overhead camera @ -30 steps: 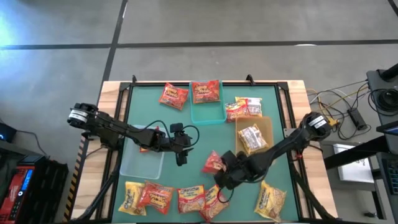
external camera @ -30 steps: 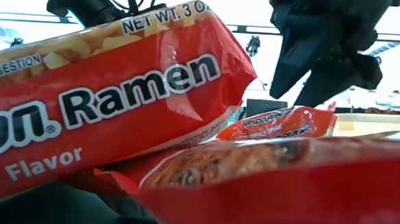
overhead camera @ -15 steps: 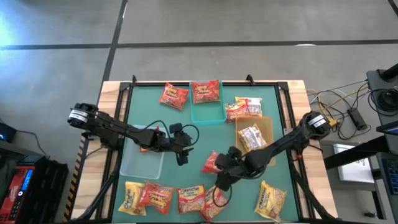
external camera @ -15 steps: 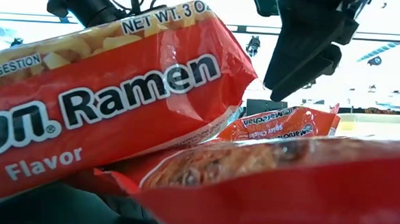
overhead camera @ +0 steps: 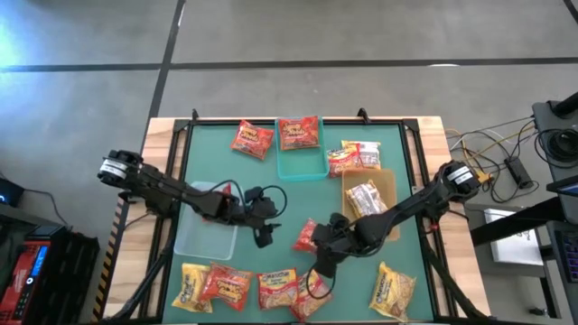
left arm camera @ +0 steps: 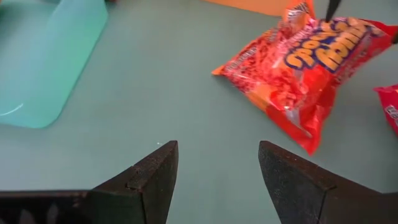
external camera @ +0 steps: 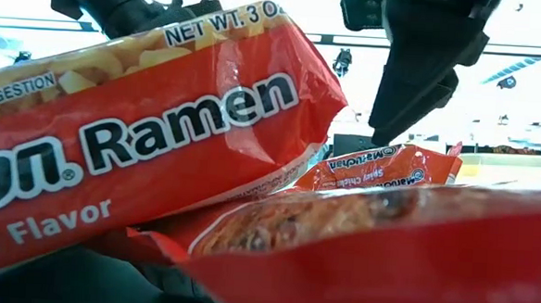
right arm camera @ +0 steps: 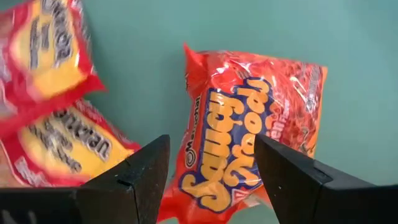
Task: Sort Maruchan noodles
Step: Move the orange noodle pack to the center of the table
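Observation:
A red Maruchan noodles packet (overhead camera: pixel 310 235) lies flat on the green mat in the middle of the table; it also shows in the wrist views (left arm camera: pixel 305 62) (right arm camera: pixel 249 137) and the low view (external camera: pixel 381 167). My right gripper (overhead camera: pixel 321 260) (right arm camera: pixel 211 168) hangs open just above its near side, fingers pointing steeply down and clear of it. My left gripper (overhead camera: pixel 263 236) (left arm camera: pixel 214 168) stands open over bare mat to the packet's left, slanting down toward it. More noodles packets (overhead camera: pixel 226 284) lie in a row along the near edge.
A teal bin (overhead camera: pixel 302 164) at the far middle holds a red packet (overhead camera: pixel 300 133). A clear bin (overhead camera: pixel 206 236) sits under my left arm. A tan bin (overhead camera: pixel 384 185) holds a white-silver packet (overhead camera: pixel 364 199). Loose packets (overhead camera: pixel 253 138) (overhead camera: pixel 352 158) lie beside them. Two near packets (external camera: pixel 141 145) block most of the low view.
My right gripper has rolled about its own axis while hovering over the red packet, staying open. My left gripper has rolled a little and stays open beside it. The packet has not moved.

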`<state>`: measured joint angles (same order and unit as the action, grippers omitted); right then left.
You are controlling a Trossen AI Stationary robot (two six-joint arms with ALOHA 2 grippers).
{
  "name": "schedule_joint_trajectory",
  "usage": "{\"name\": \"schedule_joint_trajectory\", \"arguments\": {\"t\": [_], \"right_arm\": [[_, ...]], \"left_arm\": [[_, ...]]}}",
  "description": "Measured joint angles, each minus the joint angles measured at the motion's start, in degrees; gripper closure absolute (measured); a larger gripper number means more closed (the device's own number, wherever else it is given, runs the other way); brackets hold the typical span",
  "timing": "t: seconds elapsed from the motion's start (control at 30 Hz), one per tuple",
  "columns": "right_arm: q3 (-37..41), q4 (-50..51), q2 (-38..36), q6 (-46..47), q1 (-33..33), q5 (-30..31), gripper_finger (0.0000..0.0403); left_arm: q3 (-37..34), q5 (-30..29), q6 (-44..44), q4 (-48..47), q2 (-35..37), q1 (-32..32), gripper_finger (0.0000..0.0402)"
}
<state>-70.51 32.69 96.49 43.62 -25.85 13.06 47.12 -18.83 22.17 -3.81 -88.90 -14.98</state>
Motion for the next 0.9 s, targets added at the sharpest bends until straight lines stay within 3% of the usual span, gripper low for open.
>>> {"name": "schedule_joint_trajectory", "arguments": {"t": [0.23, 0.9], "right_arm": [[0.4, 0.0, 0.0, -13.2, 0.2, 0.7, 0.0179], [5.5, -7.8, 1.2, -11.9, 0.2, 2.0, 0.0179]], "left_arm": [[0.0, 0.0, 0.6, 0.0, 0.0, -1.6, 0.0194], [0.0, -0.1, 0.4, -0.1, 0.0, -2.1, 0.0194]]}}
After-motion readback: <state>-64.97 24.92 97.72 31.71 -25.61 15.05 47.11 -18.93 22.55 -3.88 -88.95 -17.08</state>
